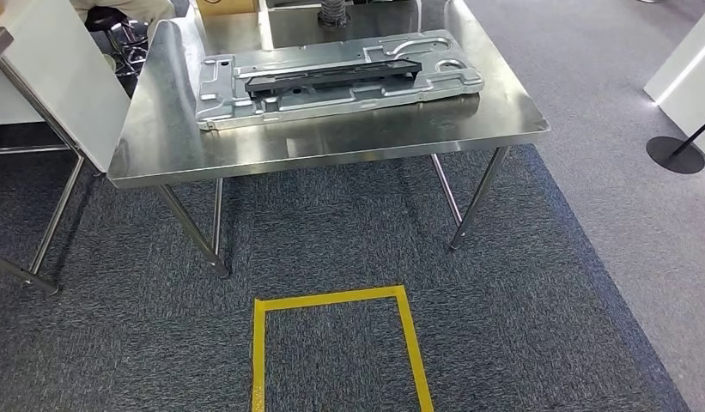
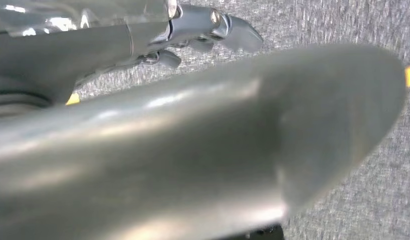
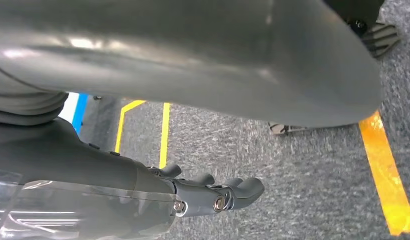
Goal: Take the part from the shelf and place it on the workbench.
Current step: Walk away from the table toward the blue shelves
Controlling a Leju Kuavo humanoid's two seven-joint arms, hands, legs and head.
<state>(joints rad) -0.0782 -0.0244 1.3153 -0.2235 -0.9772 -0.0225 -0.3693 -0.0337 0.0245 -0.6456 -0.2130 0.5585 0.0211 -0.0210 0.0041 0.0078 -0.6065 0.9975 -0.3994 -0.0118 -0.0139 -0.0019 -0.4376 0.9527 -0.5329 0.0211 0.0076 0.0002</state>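
Hanging over grey carpet [image 3: 302, 165], fingers [image 3: 242, 189] of right hand [image 3: 207, 196] lying loosely apart, gripping nothing; left hand [image 2: 193, 30] likewise empty, fingers [image 2: 242, 35] spread. Beyond yellow floor tape [image 1: 336, 300]: part [image 1: 336, 79] lying flat on workbench [image 1: 160, 129], central.

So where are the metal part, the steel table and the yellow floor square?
metal part [image 1: 331, 81], head view, its dark middle strip.
steel table [image 1: 331, 142], head view, bare front surface.
yellow floor square [image 1: 331, 298], head view, its top tape line.

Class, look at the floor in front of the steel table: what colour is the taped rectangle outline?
Yellow. The tape outline on the grey carpet shows best in the head view.
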